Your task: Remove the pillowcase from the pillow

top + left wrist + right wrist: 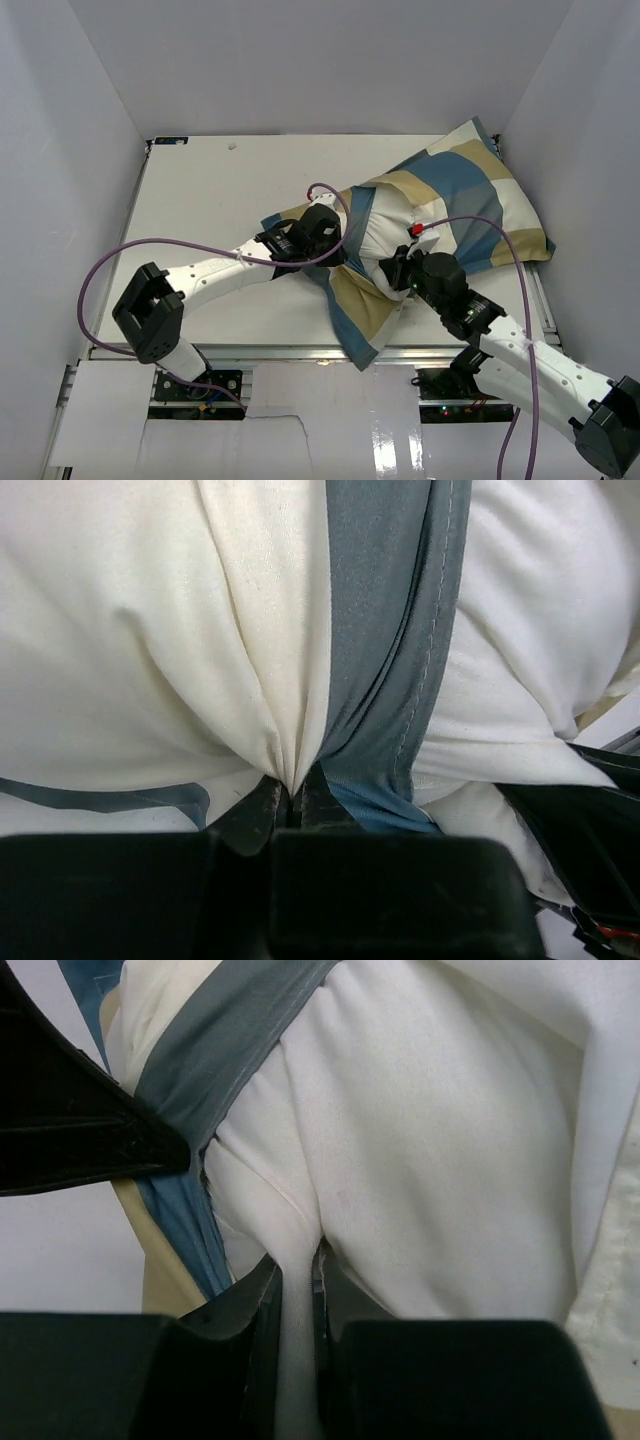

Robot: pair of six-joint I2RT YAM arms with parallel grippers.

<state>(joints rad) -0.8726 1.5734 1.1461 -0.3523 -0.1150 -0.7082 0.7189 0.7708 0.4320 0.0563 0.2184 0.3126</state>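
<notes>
The pillowcase point(470, 190), in blue, tan and cream blocks, lies across the right side of the table from the far right corner to the front edge. The white pillow point(385, 235) bulges out of its open end in the middle. My left gripper point(340, 250) is at that opening, shut on the pillowcase's cream cloth and dark blue edge point(400, 660), gathered between its fingertips point(293, 795). My right gripper point(395, 268) comes from the right and is shut on a fold of the pillow point(420, 1120) between its fingertips point(297, 1270). The two grippers sit close together.
The white table point(220, 190) is boxed in by white walls on the left, back and right. Purple cables point(110, 270) loop over both arms. The pillowcase's loose end point(365, 345) hangs over the front edge. The left gripper's black body point(70, 1110) shows in the right wrist view.
</notes>
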